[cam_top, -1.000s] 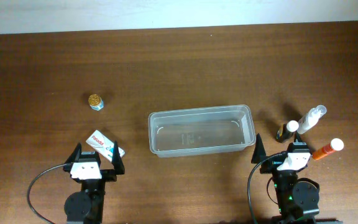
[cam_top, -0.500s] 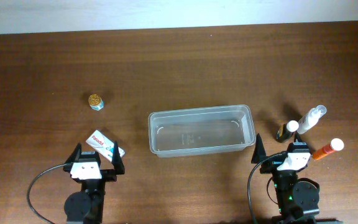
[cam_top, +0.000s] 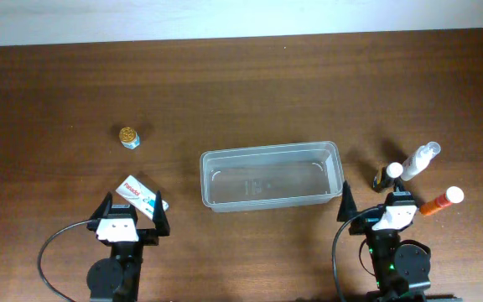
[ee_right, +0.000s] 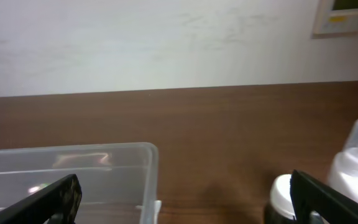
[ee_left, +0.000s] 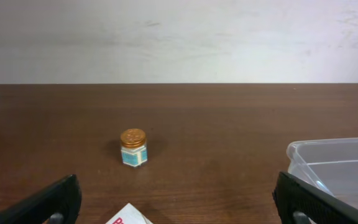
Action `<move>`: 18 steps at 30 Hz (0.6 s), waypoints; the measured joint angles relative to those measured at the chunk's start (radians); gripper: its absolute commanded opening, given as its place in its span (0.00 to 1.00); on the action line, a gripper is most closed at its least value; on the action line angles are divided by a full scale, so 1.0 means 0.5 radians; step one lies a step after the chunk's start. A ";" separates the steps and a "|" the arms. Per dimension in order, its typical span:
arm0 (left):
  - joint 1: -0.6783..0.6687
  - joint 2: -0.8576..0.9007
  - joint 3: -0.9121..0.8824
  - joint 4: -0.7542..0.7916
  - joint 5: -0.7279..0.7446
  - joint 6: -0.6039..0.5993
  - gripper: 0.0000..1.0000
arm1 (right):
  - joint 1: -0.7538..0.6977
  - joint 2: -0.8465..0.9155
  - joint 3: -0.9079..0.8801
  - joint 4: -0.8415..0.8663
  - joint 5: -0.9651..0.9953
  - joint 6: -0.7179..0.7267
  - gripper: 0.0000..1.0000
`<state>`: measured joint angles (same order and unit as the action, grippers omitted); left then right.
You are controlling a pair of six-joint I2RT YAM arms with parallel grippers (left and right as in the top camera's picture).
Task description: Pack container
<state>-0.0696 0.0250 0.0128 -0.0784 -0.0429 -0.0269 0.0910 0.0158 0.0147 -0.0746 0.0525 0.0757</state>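
Note:
The clear plastic container [cam_top: 272, 176] sits empty at the table's middle; its rim also shows in the left wrist view [ee_left: 337, 163] and the right wrist view [ee_right: 73, 174]. My left gripper [cam_top: 130, 217] is open and empty, just in front of a white box [cam_top: 142, 195] with red lettering, whose corner shows between the fingers [ee_left: 129, 216]. A small gold-capped jar [cam_top: 129, 136] stands farther out [ee_left: 133, 147]. My right gripper [cam_top: 376, 210] is open and empty, beside a dark bottle with a white cap [cam_top: 387, 175].
A clear spray bottle [cam_top: 420, 158] and an orange bottle with a white cap [cam_top: 441, 201] lie right of the container, near the right gripper. A pale wall runs behind the table's far edge [ee_left: 179, 83].

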 measured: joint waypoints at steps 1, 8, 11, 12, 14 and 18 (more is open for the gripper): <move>0.000 0.000 0.000 -0.002 0.021 0.000 0.99 | 0.000 0.000 0.000 -0.005 -0.021 0.014 0.98; 0.000 0.072 0.247 -0.471 0.092 0.001 0.99 | 0.000 0.031 0.200 -0.481 -0.072 0.054 0.98; 0.000 0.220 0.481 -0.649 0.119 0.000 1.00 | 0.000 0.132 0.383 -0.742 -0.072 0.059 0.98; 0.000 0.274 0.552 -0.694 0.126 0.001 0.99 | 0.000 0.169 0.446 -0.813 -0.072 0.060 0.98; 0.000 0.408 0.713 -0.806 0.133 0.001 0.99 | 0.000 0.304 0.661 -0.996 -0.072 0.060 0.98; 0.000 0.773 1.031 -1.102 0.140 0.001 0.99 | 0.000 0.696 1.125 -1.315 -0.079 0.060 0.98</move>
<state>-0.0696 0.4114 0.5282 -0.6296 0.0273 -0.0265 0.0910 0.3637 0.5774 -0.7322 0.0132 0.1055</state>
